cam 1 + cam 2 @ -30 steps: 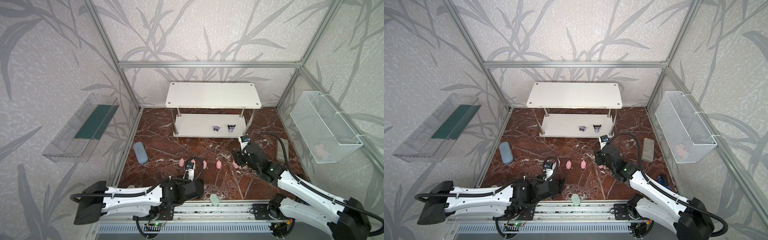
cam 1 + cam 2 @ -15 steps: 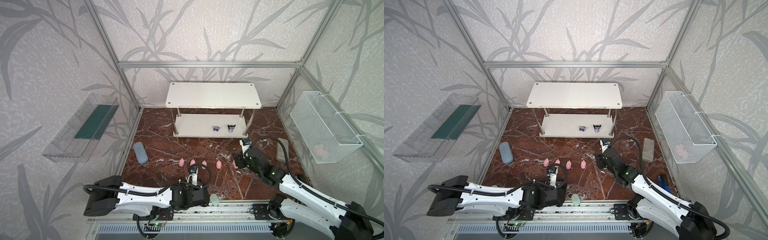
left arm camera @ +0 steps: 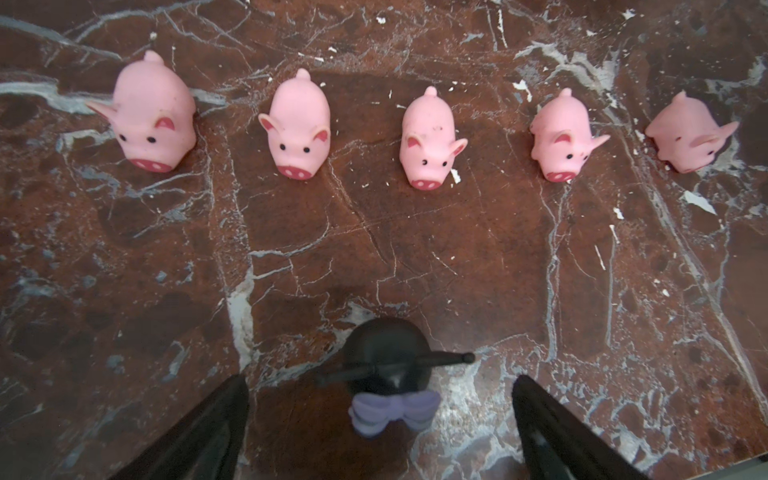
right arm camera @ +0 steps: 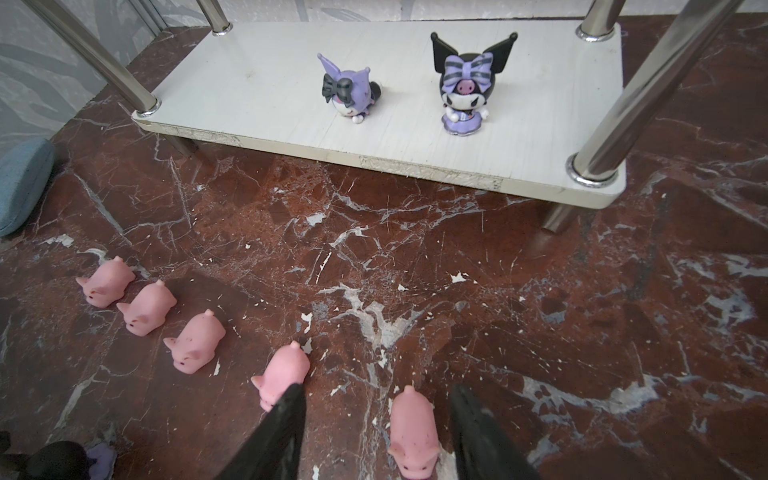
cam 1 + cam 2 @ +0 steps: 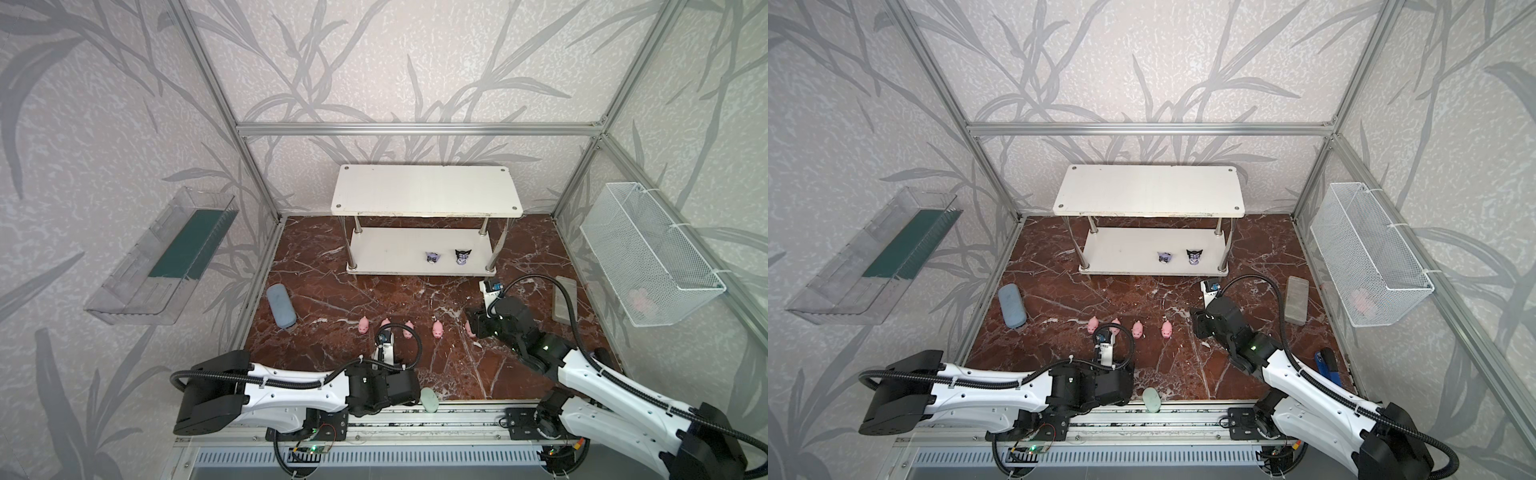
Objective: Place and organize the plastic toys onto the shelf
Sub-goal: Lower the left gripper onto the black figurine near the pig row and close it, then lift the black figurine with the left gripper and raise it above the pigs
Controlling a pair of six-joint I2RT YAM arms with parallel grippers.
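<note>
Progress: two black-and-purple figurines [image 5: 432, 257] stand on the lower board [image 5: 386, 253] of the shelf [image 5: 424, 189]; top board [image 5: 1150, 191] bare. Left on the surface [image 5: 332, 291]: five pigs [image 3: 430, 141] in a row, plus a third figurine [image 3: 388, 365]. Left end effector [image 3: 380, 384] is spread wide astride that figurine, not touching. Right end effector [image 4: 376, 390] is part open well above the end pig [image 4: 411, 432]; one finger only overlaps the neighbouring pig [image 4: 286, 365] in the wrist view, clear of it. Room: lower board's left half is free; posts [image 4: 638, 104] and the overhanging top board likely force frontal entry.
</note>
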